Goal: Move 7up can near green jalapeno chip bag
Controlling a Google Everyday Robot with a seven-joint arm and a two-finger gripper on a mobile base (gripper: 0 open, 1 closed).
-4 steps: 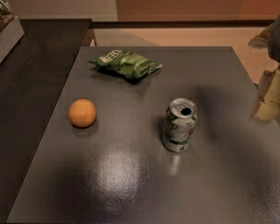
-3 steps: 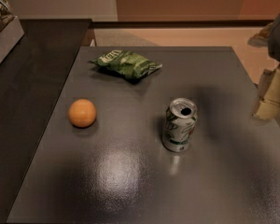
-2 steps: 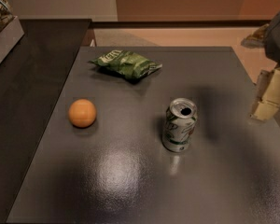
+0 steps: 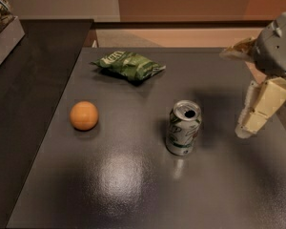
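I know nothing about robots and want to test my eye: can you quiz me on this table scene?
1. True or false: the 7up can stands upright.
2. Which lies farther back on the table, the green jalapeno chip bag or the orange ball?
3. The gripper is: A) open, right of the can, holding nothing; B) clamped on the can; C) lying flat on the table.
Key: 1 true; 2 the chip bag; 3 A.

7up can (image 4: pixel 183 128) stands upright on the table (image 4: pixel 133 190), well apart from the green jalapeno chip bag (image 4: pixel 128 65). Orange ball (image 4: pixel 84 115) sits left. Gripper (image 4: pixel 234 92) hovers right of the can, fingers spread.
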